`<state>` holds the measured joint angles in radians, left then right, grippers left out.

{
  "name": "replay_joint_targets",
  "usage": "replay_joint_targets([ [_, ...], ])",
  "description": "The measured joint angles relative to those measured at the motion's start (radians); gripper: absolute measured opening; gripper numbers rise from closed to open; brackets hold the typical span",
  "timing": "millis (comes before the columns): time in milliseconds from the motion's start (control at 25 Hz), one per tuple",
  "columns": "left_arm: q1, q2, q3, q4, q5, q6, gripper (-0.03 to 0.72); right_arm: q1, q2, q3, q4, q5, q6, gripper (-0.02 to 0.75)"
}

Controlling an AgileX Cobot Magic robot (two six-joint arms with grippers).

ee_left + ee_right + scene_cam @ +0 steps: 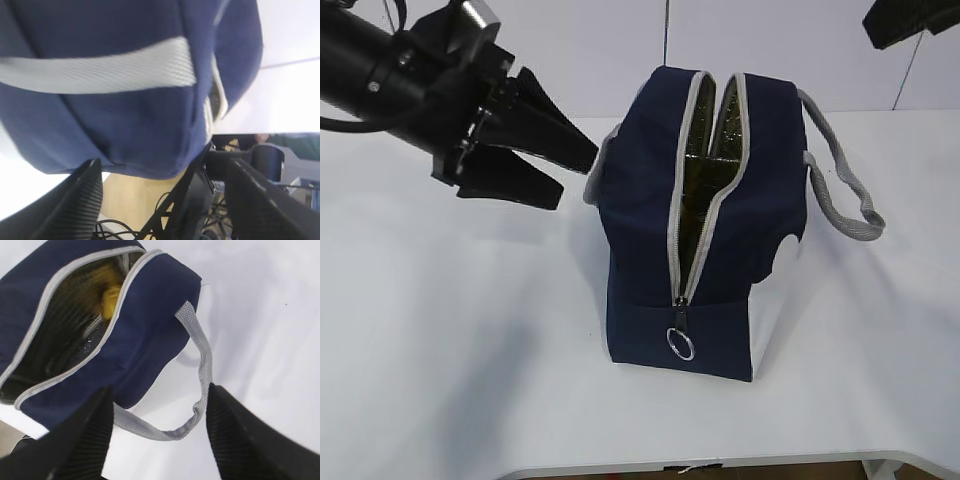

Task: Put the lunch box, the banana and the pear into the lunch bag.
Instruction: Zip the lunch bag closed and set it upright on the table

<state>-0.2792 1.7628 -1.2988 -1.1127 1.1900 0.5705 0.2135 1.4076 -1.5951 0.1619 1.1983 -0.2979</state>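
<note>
- The left black two-finger claw (pixel 565 170) is seen open and empty, its fingers spread in the air just left of the bag's upper side, clear of the fabric.
- Just right of that claw stands the large boxy navy-blue fabric lunch bag (pixel 640 200) on the white table (pixel 440 350), its grey zipper (pixel 695 215) parted along the top and the silver ring pull (pixel 681 343) hanging at the near end.
- Through the opening, in the right wrist view, something yellow (pixel 111 299) is seen against the silver foil lining; banana or pear cannot be told, and the lunch box cannot be made out.
- The right black claw (pixel 160 440) is held open and empty above the bag's far side, with the grey webbing handle (pixel 202 365) below and clear of its fingers.
- Packing is judged done or nearly so; a clean retreat is called for: each claw should be lifted away with fingers kept spread, and the handle should be cleared so the bag is not dragged or tipped.
</note>
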Motion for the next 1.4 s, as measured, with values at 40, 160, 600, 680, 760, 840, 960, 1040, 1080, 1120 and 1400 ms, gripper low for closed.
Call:
replay_joint_targets([
  [40,0.009,0.0,-0.005,0.004,0.0,0.0,0.536,0.0,-0.007,0.0,0.0,0.007,0.002,0.484],
  [160,0.027,-0.006,-0.032,0.025,0.0,0.0,0.482,0.0,-0.04,0.0,0.0,0.033,0.013,0.484],
  [600,0.03,-0.172,-0.064,0.467,0.023,-0.18,0.391,0.0,-0.186,0.01,0.002,0.063,0.067,0.484],
  [680,0.03,-0.206,-0.064,0.536,0.029,-0.233,0.389,0.0,-0.207,0.01,0.002,0.065,0.094,0.483],
  [760,0.03,-0.246,-0.064,0.577,0.033,-0.258,0.389,0.0,-0.214,0.01,0.002,0.065,0.104,0.483],
  [840,0.03,-0.281,-0.064,0.606,0.037,-0.279,0.388,0.0,-0.216,0.01,0.002,0.065,0.108,0.483],
  [960,0.03,-0.326,-0.064,0.642,0.039,-0.297,0.384,0.0,-0.216,0.022,0.009,0.066,0.11,0.483],
  [1040,0.03,-0.351,-0.064,0.649,0.04,-0.303,0.384,0.0,-0.22,0.058,0.018,0.066,0.11,0.483],
  [1080,0.03,-0.363,-0.064,0.649,0.043,-0.302,0.384,0.0,-0.228,0.09,0.02,0.062,0.11,0.483],
  [1120,0.03,-0.372,-0.064,0.649,0.043,-0.302,0.383,0.0,-0.239,0.13,0.022,0.05,0.11,0.483],
  [1400,0.03,-0.454,-0.064,0.649,0.049,-0.307,0.362,0.0,-0.441,0.422,0.024,-0.143,0.079,0.482],
])
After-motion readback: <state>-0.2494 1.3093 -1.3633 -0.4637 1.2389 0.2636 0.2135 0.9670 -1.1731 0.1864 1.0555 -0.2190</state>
